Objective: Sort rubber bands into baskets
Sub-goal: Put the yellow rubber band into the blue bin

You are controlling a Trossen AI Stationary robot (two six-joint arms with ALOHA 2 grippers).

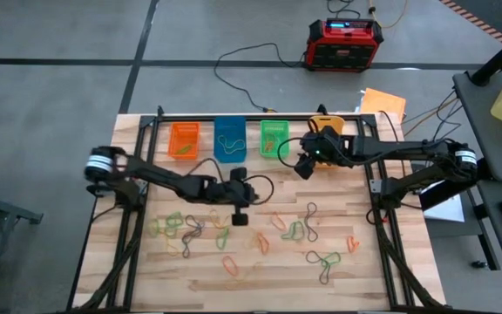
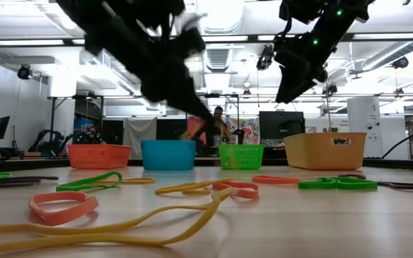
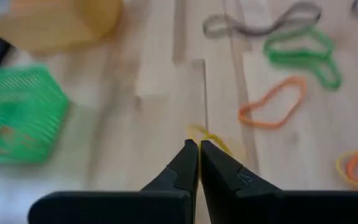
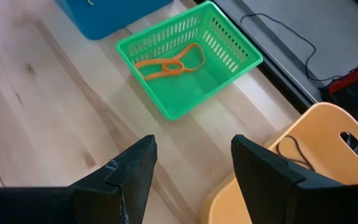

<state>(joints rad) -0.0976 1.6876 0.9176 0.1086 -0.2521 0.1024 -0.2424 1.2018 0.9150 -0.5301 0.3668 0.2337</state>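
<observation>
The left pincer [image 3: 198, 146] is pressed together, pinching a yellow rubber band [image 3: 211, 137] off the desk [image 1: 373, 270] for sorting, while the right pincer [image 4: 193, 152] hangs spread by the green basket [image 4: 229, 59].

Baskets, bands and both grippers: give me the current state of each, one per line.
left gripper: shut on a yellow band, low over the table's middle.
right gripper: open, empty, above the table between the green and yellow-orange baskets.
green basket: upright, holds an orange band.
orange basket: upright, something green inside.
blue basket: upright, a yellow band inside.
yellow-orange basket: upright, a black band inside.
loose bands: scattered on the table.
</observation>
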